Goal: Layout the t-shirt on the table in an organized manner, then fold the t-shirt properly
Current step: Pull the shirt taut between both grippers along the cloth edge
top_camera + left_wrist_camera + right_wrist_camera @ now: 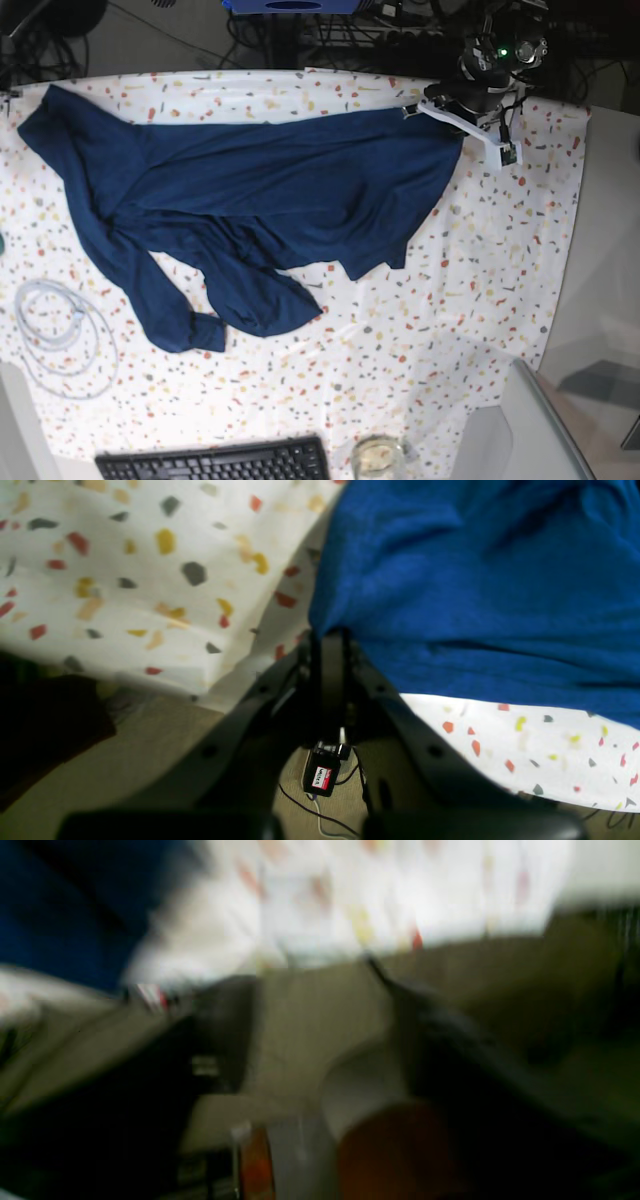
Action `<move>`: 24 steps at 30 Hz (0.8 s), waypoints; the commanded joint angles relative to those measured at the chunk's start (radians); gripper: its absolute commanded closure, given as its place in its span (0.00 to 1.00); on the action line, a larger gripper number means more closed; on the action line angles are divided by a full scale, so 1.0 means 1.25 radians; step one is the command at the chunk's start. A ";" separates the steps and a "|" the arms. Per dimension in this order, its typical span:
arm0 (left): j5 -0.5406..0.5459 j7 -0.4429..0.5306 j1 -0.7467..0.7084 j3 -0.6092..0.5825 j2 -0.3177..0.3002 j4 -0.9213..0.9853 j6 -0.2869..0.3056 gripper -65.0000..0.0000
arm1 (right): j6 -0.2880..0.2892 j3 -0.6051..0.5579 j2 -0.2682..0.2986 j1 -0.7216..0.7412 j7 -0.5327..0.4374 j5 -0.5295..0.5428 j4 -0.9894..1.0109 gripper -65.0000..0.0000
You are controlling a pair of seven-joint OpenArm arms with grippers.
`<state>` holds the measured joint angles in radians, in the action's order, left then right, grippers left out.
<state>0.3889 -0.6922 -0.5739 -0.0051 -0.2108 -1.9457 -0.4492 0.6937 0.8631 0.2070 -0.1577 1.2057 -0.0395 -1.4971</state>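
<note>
The navy-blue t-shirt (260, 190) lies spread but rumpled across the far half of the table (450, 300), one sleeve bunched toward the front left. At the shirt's far right corner, my left gripper (440, 108) is shut on the fabric edge. In the left wrist view the fingers (327, 637) pinch the t-shirt (475, 580) well above the table (125, 580). The right wrist view is blurred by motion. There my right gripper (300, 975) has its dark fingers apart with nothing between them. The t-shirt (60, 905) is at upper left and the table (350, 890) edge ahead.
A coil of white cable (60, 330) lies at the front left. A black keyboard (215, 462) and a small glass (378, 455) sit at the front edge. A plain grey surface (600, 250) borders the right side. Cables and gear crowd the floor behind.
</note>
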 commanded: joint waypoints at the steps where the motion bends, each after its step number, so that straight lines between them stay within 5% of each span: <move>1: -0.004 0.014 -0.002 0.002 -0.004 -0.013 -0.001 1.00 | 0.004 -0.005 0.008 0.009 -0.016 0.035 -0.013 0.21; 18: 0.000 0.014 0.014 0.001 -0.004 -0.012 -0.001 1.00 | 0.004 -0.012 0.007 -0.007 0.052 0.276 0.006 0.16; 24: 0.000 0.014 0.014 0.001 -0.004 -0.010 -0.001 1.00 | 0.004 -0.014 0.007 -0.002 0.051 0.290 0.075 0.16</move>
<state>0.3931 -0.6922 -0.5522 -0.0063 -0.2108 -1.9457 -0.4484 0.6968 0.8440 0.1951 -0.1673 1.2739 0.3149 -1.3880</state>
